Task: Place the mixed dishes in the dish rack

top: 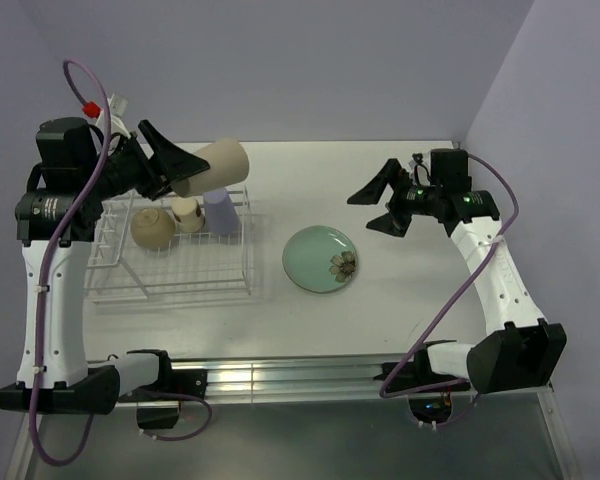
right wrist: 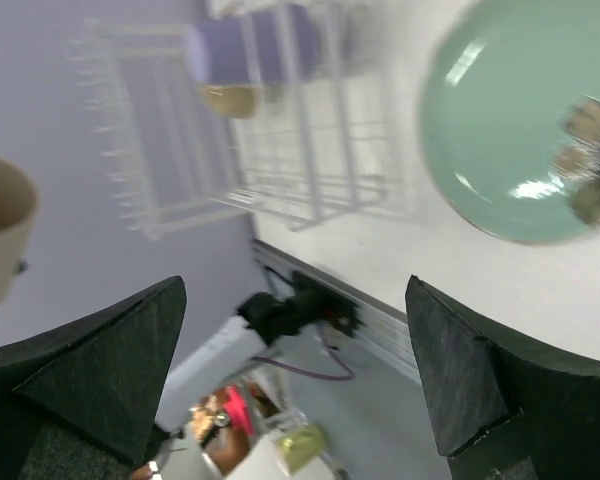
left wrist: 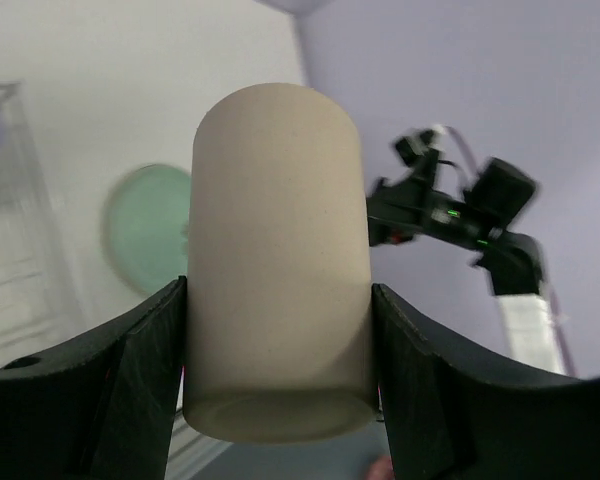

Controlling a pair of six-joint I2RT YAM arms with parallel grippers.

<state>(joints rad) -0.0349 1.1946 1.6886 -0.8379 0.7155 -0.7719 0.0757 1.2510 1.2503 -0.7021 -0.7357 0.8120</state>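
My left gripper [top: 190,170] is shut on the beige tumbler [top: 216,164] and holds it on its side in the air above the far edge of the white wire dish rack [top: 170,275]. In the left wrist view the tumbler [left wrist: 277,260] is pinched at its base between both fingers [left wrist: 140,380]. In the rack sit the cream bowl [top: 152,227], a small pale cup [top: 188,213] and the lavender cup [top: 223,212]. The pale green flowered plate [top: 321,259] lies on the table right of the rack. My right gripper [top: 380,208] is open and empty, above the table right of the plate.
The rack's upright tines run along its left side [top: 108,250]. The right wrist view shows the plate [right wrist: 520,130], the rack [right wrist: 280,150] and the table's front rail [right wrist: 380,330]. Purple walls close the back and right of the white table [top: 400,300].
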